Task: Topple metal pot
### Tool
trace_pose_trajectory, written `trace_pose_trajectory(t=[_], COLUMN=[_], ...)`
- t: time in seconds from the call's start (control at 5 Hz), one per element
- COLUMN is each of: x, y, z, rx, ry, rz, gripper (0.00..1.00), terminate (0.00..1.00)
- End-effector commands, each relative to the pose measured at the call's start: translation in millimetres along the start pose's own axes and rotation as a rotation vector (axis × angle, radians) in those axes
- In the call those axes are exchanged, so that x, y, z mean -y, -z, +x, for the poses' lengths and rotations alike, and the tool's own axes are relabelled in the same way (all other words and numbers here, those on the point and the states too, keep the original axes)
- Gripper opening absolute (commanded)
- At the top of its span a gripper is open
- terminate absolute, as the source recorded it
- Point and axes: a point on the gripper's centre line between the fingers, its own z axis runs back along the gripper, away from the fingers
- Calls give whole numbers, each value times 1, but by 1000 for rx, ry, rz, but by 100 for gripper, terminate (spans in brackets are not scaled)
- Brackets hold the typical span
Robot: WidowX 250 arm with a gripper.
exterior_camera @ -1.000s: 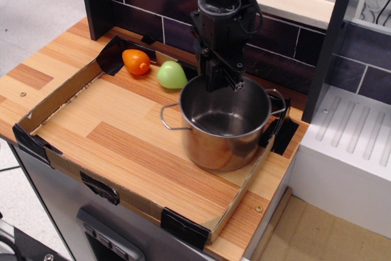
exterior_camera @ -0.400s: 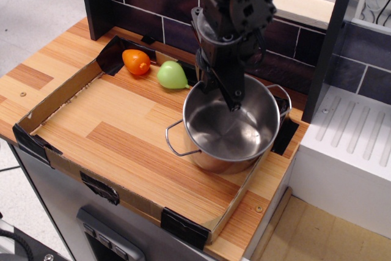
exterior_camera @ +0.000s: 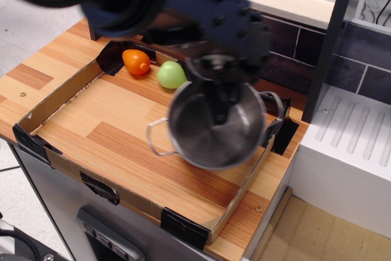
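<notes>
Metal pot [exterior_camera: 217,125] caught mid-tip near the right side of the cardboard tray [exterior_camera: 58,93] — mouth swung toward the camera and a bit to the left, inside wall and bottom both showing, whole thing blurred. Near wire handle [exterior_camera: 160,137] sticks out to the left over the wood; the far one peeks out at the right by the tray's black-taped corner. Hard to say whether the base edge is touching the tray floor or clear of it.

Hand [exterior_camera: 221,99] reaches down inside the pot at the back rim, hooked over or pinching the wall — too smeared to call, so clenched or released can't be told. Arm above is just a big dark blur.

Further out: green fruit [exterior_camera: 171,74] just behind the pot's left side, orange fruit [exterior_camera: 136,62] beyond it in the back corner of the tray. All of it sits on the wooden desk [exterior_camera: 27,80], with a white unit off to the right.

Stuff that could go sideways, guessing from here:
- Pot only half over. If the push stops short, could rock back upright instead of landing on its side.
- Round and shiny, so once down it may roll — toward the low front wall of the tray or into the green fruit.
- Hand inside the rim could snag as the pot falls and drag it along.
</notes>
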Motion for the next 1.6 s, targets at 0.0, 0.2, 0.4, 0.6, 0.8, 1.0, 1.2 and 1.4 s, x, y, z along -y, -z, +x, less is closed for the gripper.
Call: trace_pose_trajectory(t=[0.0, 0.2, 0.4, 0.6, 0.8, 1.0, 1.2, 1.4], x=[-21, -19, -15, -2, 12, 21, 22, 12], y=[7, 16, 17, 3, -9, -12, -25, -39], z=[-18, -25, -25, -29, -36, -41, -43, -44], rx=[24, 9, -33, -110, -85, -72, -93, -114], ry=[57, 86, 70, 105, 165, 173, 166, 137], rz=[195, 221, 186, -18, -20, -26, -117, -186], gripper=[0, 0, 0, 100, 100, 100, 100, 100], terminate=[0, 0, 0, 0, 0, 0, 0, 0])
